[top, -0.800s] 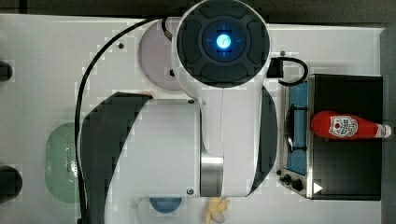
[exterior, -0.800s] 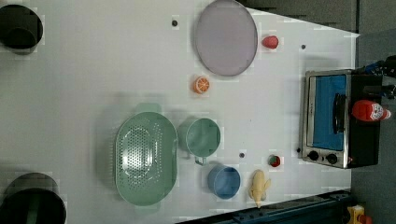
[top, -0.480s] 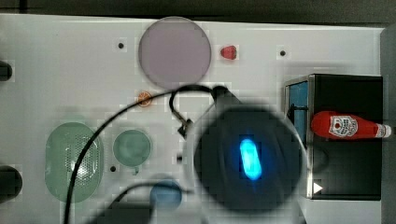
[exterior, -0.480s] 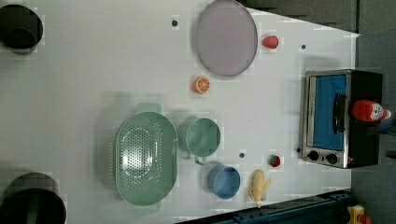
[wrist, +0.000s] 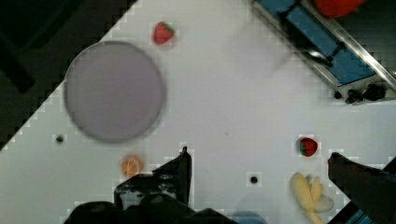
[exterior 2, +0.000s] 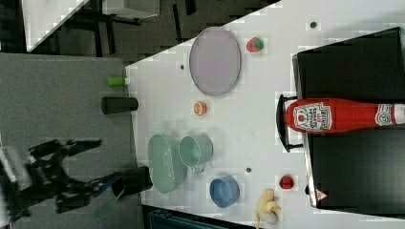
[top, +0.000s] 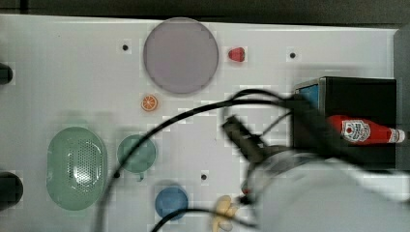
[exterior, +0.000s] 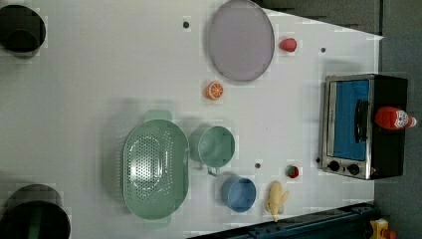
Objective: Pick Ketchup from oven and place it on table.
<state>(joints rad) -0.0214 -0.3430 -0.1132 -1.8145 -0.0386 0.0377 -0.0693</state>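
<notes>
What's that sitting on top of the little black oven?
A red ketchup bottle with a white cap lies on its side on the oven's black top. What is inside the oven cannot be made out through its blue-tinted door.

Grey plate [exterior: 241,40], orange slice [exterior: 215,90], green colander [exterior: 155,169], blue bowl [exterior: 239,193], banana [exterior: 275,199].

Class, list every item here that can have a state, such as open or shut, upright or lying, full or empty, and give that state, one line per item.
ketchup: lying on its side on top of the oven, cap on
oven: door shut
pincer: open, holding nothing
green cup: upright, empty
blue bowl: upright, empty
colander: upright, empty
plate: flat, empty
</notes>
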